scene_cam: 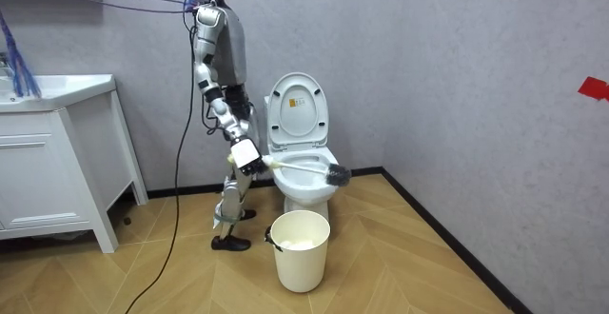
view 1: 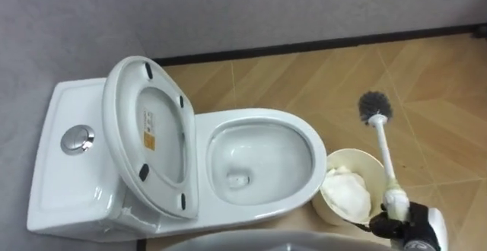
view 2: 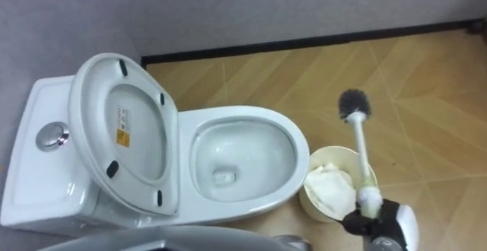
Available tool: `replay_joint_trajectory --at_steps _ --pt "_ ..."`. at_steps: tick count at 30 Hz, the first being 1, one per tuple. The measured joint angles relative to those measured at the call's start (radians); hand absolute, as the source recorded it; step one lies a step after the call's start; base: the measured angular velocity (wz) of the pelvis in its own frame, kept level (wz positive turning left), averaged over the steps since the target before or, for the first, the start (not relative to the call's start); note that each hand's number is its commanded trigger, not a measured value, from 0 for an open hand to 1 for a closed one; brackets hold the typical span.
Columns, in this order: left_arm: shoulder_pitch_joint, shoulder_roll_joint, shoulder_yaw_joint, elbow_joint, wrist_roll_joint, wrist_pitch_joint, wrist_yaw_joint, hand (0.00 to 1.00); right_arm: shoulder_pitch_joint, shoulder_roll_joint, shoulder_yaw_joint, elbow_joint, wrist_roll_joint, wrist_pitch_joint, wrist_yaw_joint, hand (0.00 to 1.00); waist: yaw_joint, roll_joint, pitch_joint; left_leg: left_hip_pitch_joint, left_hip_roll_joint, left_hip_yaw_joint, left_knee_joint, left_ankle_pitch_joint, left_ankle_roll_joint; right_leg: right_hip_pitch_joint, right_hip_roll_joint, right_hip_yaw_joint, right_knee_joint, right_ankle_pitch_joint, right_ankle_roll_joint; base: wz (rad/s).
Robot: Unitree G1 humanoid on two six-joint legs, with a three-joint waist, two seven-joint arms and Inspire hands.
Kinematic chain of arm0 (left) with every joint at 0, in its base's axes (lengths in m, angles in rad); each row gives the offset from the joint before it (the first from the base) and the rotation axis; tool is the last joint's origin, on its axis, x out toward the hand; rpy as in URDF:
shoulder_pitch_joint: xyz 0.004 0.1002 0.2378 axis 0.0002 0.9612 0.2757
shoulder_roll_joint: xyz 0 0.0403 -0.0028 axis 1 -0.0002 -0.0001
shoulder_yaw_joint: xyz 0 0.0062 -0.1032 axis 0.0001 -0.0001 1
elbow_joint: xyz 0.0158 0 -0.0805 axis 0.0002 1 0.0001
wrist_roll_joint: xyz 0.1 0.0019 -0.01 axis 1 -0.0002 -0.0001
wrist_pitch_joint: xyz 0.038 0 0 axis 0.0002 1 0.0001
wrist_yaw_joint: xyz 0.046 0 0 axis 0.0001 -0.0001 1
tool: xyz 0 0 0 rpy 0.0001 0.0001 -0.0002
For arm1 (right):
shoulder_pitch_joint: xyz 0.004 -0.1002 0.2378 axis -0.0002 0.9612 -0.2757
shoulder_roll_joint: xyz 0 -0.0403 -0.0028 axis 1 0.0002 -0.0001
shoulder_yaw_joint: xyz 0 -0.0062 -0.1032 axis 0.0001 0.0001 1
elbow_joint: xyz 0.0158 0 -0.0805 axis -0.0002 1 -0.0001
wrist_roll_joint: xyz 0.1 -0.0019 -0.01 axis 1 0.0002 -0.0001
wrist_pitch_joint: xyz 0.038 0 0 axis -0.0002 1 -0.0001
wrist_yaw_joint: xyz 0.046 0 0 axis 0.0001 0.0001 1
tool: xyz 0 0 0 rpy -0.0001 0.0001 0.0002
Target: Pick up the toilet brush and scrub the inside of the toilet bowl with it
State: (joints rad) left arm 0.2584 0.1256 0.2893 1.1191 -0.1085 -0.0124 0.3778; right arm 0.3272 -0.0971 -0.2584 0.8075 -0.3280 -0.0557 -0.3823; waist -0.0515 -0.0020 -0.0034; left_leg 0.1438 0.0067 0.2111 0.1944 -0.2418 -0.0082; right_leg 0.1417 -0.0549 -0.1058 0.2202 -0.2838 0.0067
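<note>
white brush (view 1: 383, 148) in right hand (view 1: 405, 224), bristles forward

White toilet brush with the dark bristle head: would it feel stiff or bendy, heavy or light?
Probably stiff: the white toilet brush runs straight though the right hand grips only its end. Likely light, since one hand holds it out nearly level in the room view. The dark bristles look springy and should give when pressed.

Illumination is even, diffuse and moderately bright. The wall (view 1: 228, 15) at 12 o'clock is uniformly lit. The toilet (view 1: 262, 122) shows a soft sheen without harsh glare. Its flush button (view 1: 77, 139) at 9 o'clock carries a small bright reflection. The raised seat (view 1: 148, 137) casts a soft shadow on the tank (view 1: 68, 182). The floor (view 1: 434, 84) at 3 o'clock has a dull gloss.
</note>
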Motion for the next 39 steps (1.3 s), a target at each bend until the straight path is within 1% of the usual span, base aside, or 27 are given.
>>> replay_joint_trajectory --at_steps 2,3,4,5,6,9,11,13,16,18,21,27,29,31,32,34,37,39 --pt "0.000 0.001 -0.003 -0.001 0.054 0.001 -0.004 0.00 0.005 0.000 -0.002 0.000 0.015 0.000 -0.016 1.00 -0.002 0.002 0.0000 0.005 0.004 0.009 0.001 0.000 0.000 0.002 0.003 0.011 0.000 0.004 -0.001 -0.23" --pt "-0.005 0.004 -0.024 -0.001 0.085 0.001 -0.008 0.00 0.012 0.000 -0.001 0.000 0.036 0.001 -0.022 1.00 -0.003 0.006 0.0001 0.004 0.006 0.011 0.001 0.000 0.000 0.001 0.007 0.019 -0.001 0.009 -0.003 -0.20" --pt "-0.005 0.004 -0.034 -0.001 0.101 0.002 -0.011 0.00 0.016 0.000 0.001 0.000 0.048 0.001 -0.024 0.94 -0.003 0.007 -0.0006 0.004 0.007 0.012 0.001 0.000 0.000 0.000 0.008 0.021 -0.001 0.011 -0.003 -0.14" --pt "-0.007 0.005 -0.055 -0.001 0.128 0.004 -0.018 0.00 0.023 0.001 0.002 0.000 0.066 0.003 -0.031 0.56 -0.005 0.011 -0.0025 0.006 0.008 0.014 0.001 0.000 0.000 0.000 0.009 0.023 0.000 0.012 -0.004 -0.11" --pt "-0.009 0.003 -0.060 0.005 0.146 0.020 -0.020 0.00 0.028 0.001 0.003 0.000 0.082 0.003 -0.034 0.00 -0.009 0.014 -0.0028 0.008 0.010 0.027 0.001 0.000 0.000 0.000 0.009 0.023 0.001 0.013 -0.004 -0.10" --pt "-0.002 0.005 -0.062 0.004 0.201 0.028 -0.021 0.00 0.029 0.001 0.003 0.005 0.127 0.012 -0.042 0.00 -0.027 0.017 -0.0023 0.011 0.014 0.031 -0.002 0.000 0.000 0.001 0.013 0.022 0.000 0.014 -0.006 0.00" --pt "0.000 0.005 -0.065 0.004 0.229 0.031 -0.021 0.00 0.027 0.000 0.002 0.022 0.140 0.014 -0.043 0.00 -0.028 0.014 -0.0022 0.015 0.015 0.031 -0.003 0.000 0.000 0.001 0.013 0.022 -0.002 0.014 -0.007 0.02" --pt "0.002 0.005 -0.074 0.002 0.256 0.034 -0.022 0.00 0.019 -0.001 0.003 0.054 0.140 0.014 -0.042 0.00 -0.026 0.010 -0.0018 0.016 0.016 0.029 -0.004 0.000 0.000 0.002 0.014 0.024 -0.006 0.014 -0.007 0.00" --pt "0.007 0.005 -0.076 0.002 0.324 0.034 -0.037 0.00 0.011 -0.001 0.004 0.112 0.128 0.017 -0.028 0.00 -0.023 0.006 0.0008 0.016 0.019 0.027 -0.005 0.000 0.000 0.002 0.018 0.025 -0.008 0.020 -0.006 -0.01" --pt "0.013 0.005 -0.076 0.002 0.372 0.036 -0.043 0.00 0.010 -0.001 0.005 0.136 0.121 0.028 -0.014 0.00 -0.021 0.001 0.0023 0.015 0.020 0.027 -0.007 -0.001 0.001 0.000 0.021 0.025 -0.009 0.022 -0.006 0.00" --pt "0.017 0.005 -0.077 0.000 0.409 0.038 -0.049 0.00 0.005 -0.001 0.005 0.158 0.121 0.034 -0.007 0.00 -0.020 -0.001 0.0021 0.011 0.021 0.027 -0.007 -0.001 0.001 0.001 0.022 0.022 -0.017 0.027 -0.007 0.00" --pt "0.008 0.005 -0.076 -0.005 0.427 0.057 -0.085 0.00 0.001 -0.001 0.039 0.174 0.117 0.038 0.017 0.00 -0.018 0.000 0.0021 0.008 0.020 0.027 -0.006 -0.001 0.001 0.002 0.021 0.020 -0.025 0.028 -0.007 0.00" --pt "0.008 0.005 -0.077 -0.005 0.427 0.058 -0.086 0.00 -0.008 -0.001 0.044 0.191 0.116 0.041 0.026 0.00 -0.017 0.001 0.0020 0.008 0.020 0.026 -0.006 -0.001 0.001 0.007 0.021 0.020 -0.035 0.032 -0.007 0.00" --pt "0.010 0.005 -0.081 -0.006 0.427 0.060 -0.086 0.00 -0.013 -0.003 0.055 0.207 0.114 0.061 0.036 0.00 -0.017 0.001 0.0020 0.008 0.019 0.026 -0.006 -0.001 0.001 0.008 0.021 0.021 -0.035 0.032 -0.007 0.00" --pt "0.009 0.005 -0.088 -0.007 0.427 0.067 -0.086 0.00 -0.014 -0.005 0.077 0.208 0.111 0.072 0.041 0.00 -0.016 0.001 0.0021 0.008 0.019 0.025 -0.006 -0.001 0.001 0.008 0.021 0.021 -0.036 0.032 -0.007 0.00" --pt "0.008 0.003 -0.090 -0.007 0.427 0.076 -0.086 0.00 -0.015 -0.006 0.094 0.216 0.099 0.078 0.061 0.00 -0.011 0.000 0.0021 0.008 0.019 0.025 -0.006 -0.001 0.001 0.008 0.021 0.022 -0.037 0.032 -0.007 0.00" --pt "0.005 0.003 -0.098 -0.007 0.427 0.078 -0.087 0.00 -0.019 -0.008 0.130 0.241 0.068 0.083 0.096 0.00 0.004 0.001 0.0023 0.010 0.019 0.024 -0.006 -0.001 0.001 0.010 0.021 0.023 -0.039 0.033 -0.007 0.00" --pt "0.004 0.003 -0.098 -0.007 0.426 0.080 -0.093 0.00 -0.025 -0.009 0.151 0.245 0.062 0.102 0.130 0.00 0.008 0.001 0.0027 0.007 0.018 0.019 -0.006 -0.001 0.001 0.010 0.021 0.021 -0.038 0.033 -0.007 0.05"
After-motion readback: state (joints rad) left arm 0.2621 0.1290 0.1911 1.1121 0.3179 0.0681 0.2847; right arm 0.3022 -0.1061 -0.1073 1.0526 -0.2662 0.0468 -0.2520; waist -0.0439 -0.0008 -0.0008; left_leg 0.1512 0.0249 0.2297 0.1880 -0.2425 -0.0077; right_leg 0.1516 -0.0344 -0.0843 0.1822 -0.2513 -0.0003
